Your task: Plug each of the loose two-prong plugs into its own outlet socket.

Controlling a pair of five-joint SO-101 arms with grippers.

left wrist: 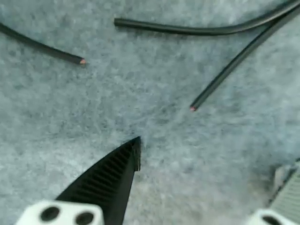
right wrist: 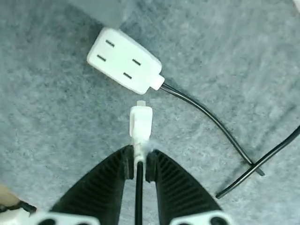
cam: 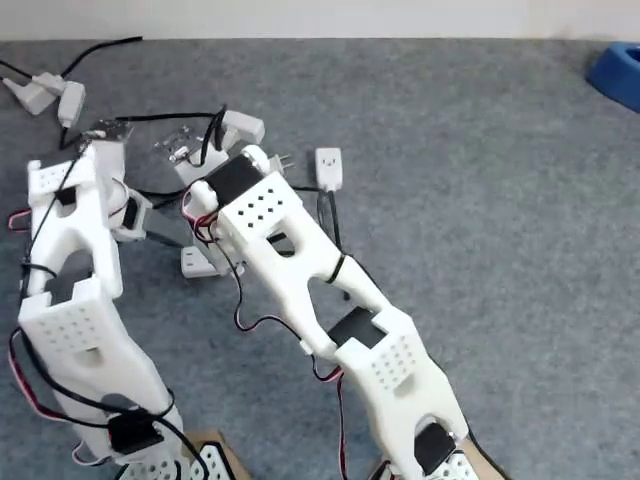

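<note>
The right gripper [right wrist: 138, 161] is clamped on the white plug [right wrist: 140, 123] at its cord end; light and rigid, it could pivot when pushed. Just beyond lies the outlet block [right wrist: 124, 61], probably light enough to slide. The left gripper [left wrist: 208, 161] has its fingers apart.

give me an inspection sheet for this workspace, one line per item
surface: grey carpet, flat
job's things: white two-prong plug held just short of the white outlet block, not inserted, its slots all empty; other white fittings lie at the far left
clutter: blue object at the far right edge
grippers: right gripper shut on the plug; left gripper open over carpet, holding nothing
cables: black cables trail from the outlet block; two cut ends near the left gripper
surroundings: pale band beyond the far edge
</note>
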